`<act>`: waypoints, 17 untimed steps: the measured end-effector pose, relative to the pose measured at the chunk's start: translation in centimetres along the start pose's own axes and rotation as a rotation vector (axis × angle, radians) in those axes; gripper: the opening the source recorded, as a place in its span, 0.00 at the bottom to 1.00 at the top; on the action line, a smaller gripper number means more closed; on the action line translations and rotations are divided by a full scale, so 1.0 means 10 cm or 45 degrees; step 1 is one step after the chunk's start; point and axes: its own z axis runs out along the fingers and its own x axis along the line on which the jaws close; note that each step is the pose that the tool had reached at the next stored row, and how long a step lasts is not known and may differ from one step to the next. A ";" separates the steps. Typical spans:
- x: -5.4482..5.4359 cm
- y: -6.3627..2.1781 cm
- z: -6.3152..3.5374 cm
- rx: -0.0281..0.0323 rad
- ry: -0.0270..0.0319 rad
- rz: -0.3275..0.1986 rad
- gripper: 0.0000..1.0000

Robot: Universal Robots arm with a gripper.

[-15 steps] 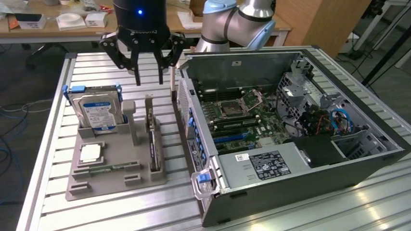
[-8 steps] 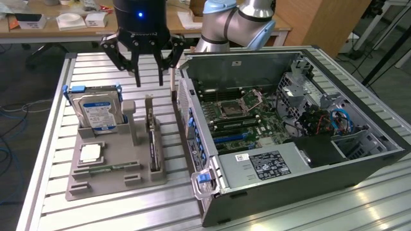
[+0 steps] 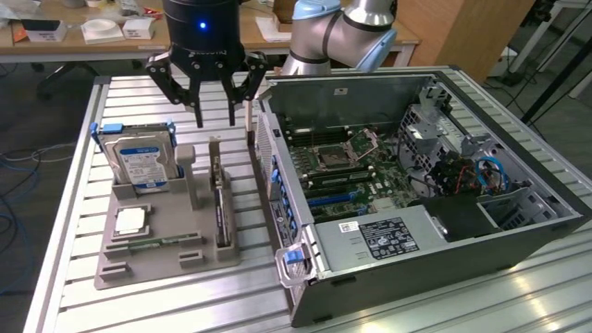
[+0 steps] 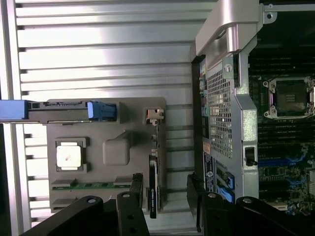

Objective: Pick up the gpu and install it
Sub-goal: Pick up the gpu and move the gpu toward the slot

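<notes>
The gpu (image 3: 220, 202) stands on edge, thin and dark, in a slot of the grey holder (image 3: 166, 267) on the slatted table. My gripper (image 3: 215, 122) hangs above the card's far end, open, with nothing between its fingers and clear air beneath them. In the wrist view the gpu (image 4: 153, 169) runs as a dark strip along the holder (image 4: 118, 150), and my gripper (image 4: 165, 196) straddles its line, one finger (image 4: 135, 191) close beside the card. The open computer case (image 3: 416, 173) lies to the exterior view's right with its motherboard (image 3: 356, 170) exposed.
The holder also carries a silver hard drive (image 3: 138, 163) with a blue-white label, a processor chip (image 3: 129, 220) and a green memory stick (image 3: 152, 243). The case's rear panel (image 4: 224, 113) stands close beside the holder. A cluttered desk (image 3: 93, 31) sits behind the table.
</notes>
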 end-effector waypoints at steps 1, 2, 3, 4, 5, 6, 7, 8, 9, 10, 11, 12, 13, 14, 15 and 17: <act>0.00 0.000 0.000 0.0001 0.0001 0.000 0.49; 0.00 0.000 0.000 0.0001 0.0001 0.000 0.49; 0.00 0.000 0.001 -0.0001 -0.0001 0.000 0.49; 0.00 0.000 0.001 -0.0001 -0.0001 0.000 0.49; 0.00 0.000 0.001 -0.0001 -0.0001 0.000 0.49; 0.00 0.000 0.001 0.0000 -0.0001 0.000 0.49; 0.00 0.000 0.003 -0.0001 -0.0001 0.000 0.49; 0.00 0.000 0.008 -0.0004 -0.0003 0.000 0.49; 0.00 0.000 0.013 -0.0004 -0.0003 0.000 0.49; 0.00 -0.001 0.017 -0.0001 -0.0001 0.000 0.49; 0.00 -0.001 0.024 -0.0001 -0.0001 0.000 0.49; 0.00 -0.001 0.032 -0.0002 -0.0001 0.000 0.49; 0.00 -0.002 0.041 -0.0002 -0.0002 0.000 0.49; 0.00 -0.002 0.051 -0.0002 -0.0001 0.000 0.49; 0.00 -0.003 0.061 -0.0002 -0.0002 0.000 0.49; 0.00 -0.003 0.079 -0.0001 -0.0001 0.000 0.49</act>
